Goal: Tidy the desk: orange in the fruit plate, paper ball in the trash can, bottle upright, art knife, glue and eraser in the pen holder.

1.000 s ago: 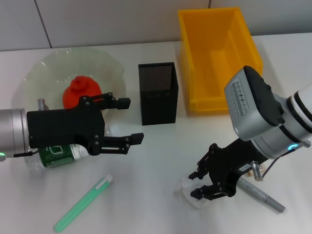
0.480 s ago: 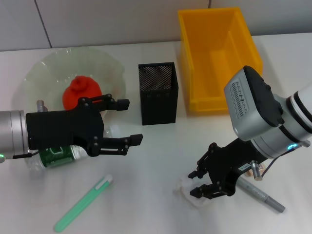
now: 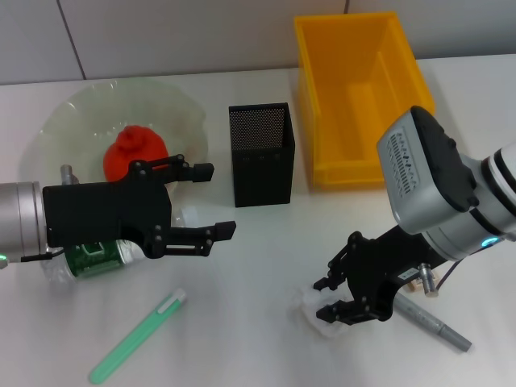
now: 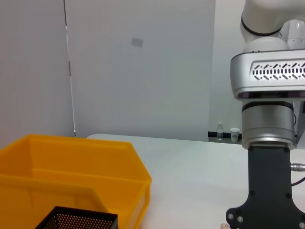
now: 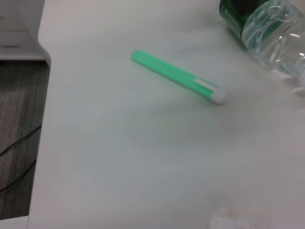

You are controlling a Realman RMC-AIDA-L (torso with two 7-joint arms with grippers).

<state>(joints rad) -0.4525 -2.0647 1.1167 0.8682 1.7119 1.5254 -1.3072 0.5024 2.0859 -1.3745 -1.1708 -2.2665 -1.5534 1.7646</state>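
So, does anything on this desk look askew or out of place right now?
Yes. The bottle lies on its side beside the fruit plate, under the open left claw. The green pen-shaped item and the grey one lie loose on the desk, outside the pen holder.

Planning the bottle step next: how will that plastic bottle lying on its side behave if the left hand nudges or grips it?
The bottle looks clear, thin-walled and mostly empty, so probably light and squashy under grip. Lying on its round side beside the fruit plate, it may roll when nudged. The left hand hovers open above it.
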